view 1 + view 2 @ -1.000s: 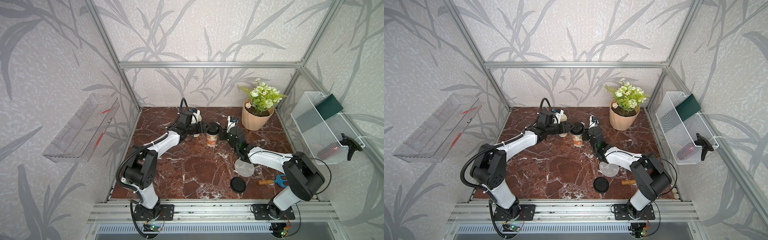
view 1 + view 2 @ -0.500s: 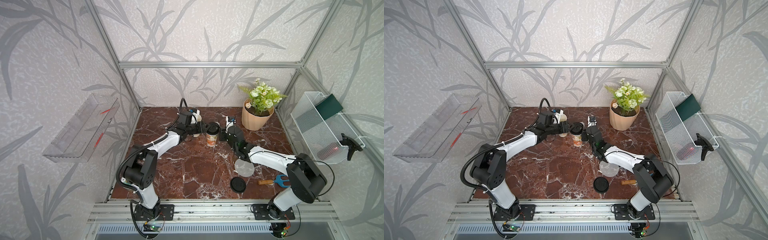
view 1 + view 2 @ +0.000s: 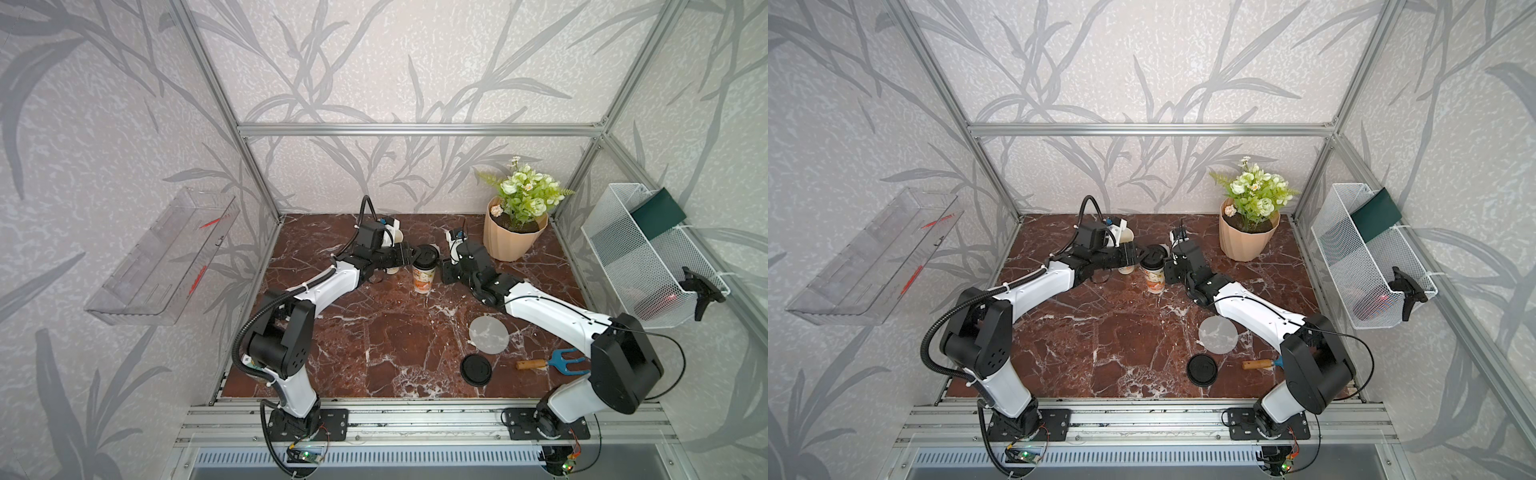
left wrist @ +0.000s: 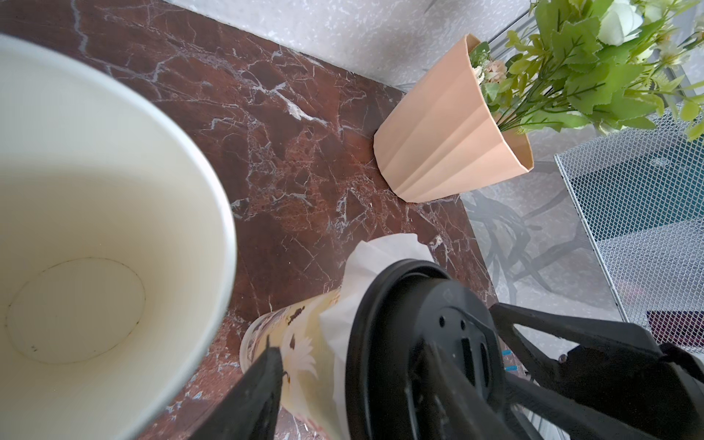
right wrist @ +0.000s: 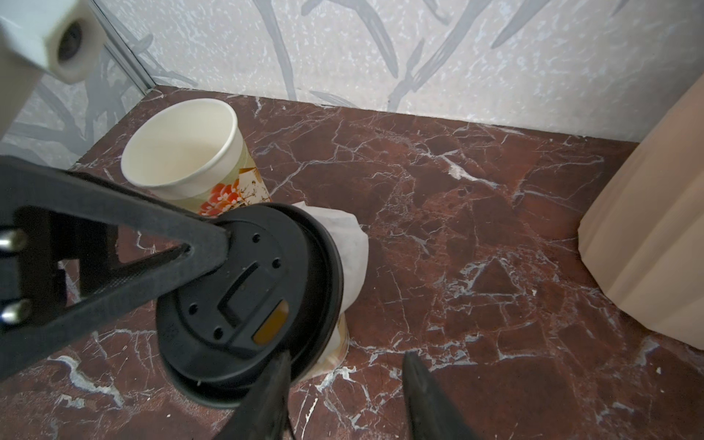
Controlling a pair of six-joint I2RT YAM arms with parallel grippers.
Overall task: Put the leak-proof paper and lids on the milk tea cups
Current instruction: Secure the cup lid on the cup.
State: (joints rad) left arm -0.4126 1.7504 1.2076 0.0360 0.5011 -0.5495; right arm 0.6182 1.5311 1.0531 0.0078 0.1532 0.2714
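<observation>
A printed milk tea cup [image 3: 424, 279] stands mid-table with a black lid [image 5: 247, 301] on it. White leak-proof paper [image 5: 352, 247] sticks out crumpled from under that lid. My left gripper [image 4: 350, 384] is shut on this cup's top, one finger on the printed wall and the other at the lid. Beside the lid, my right gripper [image 5: 343, 388] is open and holds nothing. The second milk tea cup [image 5: 190, 160] stands uncovered behind the left gripper. Another leak-proof paper disc [image 3: 488, 333] lies flat on the table by the right forearm.
A peach plant pot [image 3: 513, 237] stands at the back right, close to the right wrist. A loose black lid [image 3: 476, 369] and a blue garden fork [image 3: 552, 362] lie near the front. A wire basket [image 3: 648, 257] hangs on the right wall, a clear shelf [image 3: 162, 257] on the left wall.
My right gripper's jaws have widened beside the lid, and its wrist has shifted slightly toward the back. The left arm and the cups have stayed put.
</observation>
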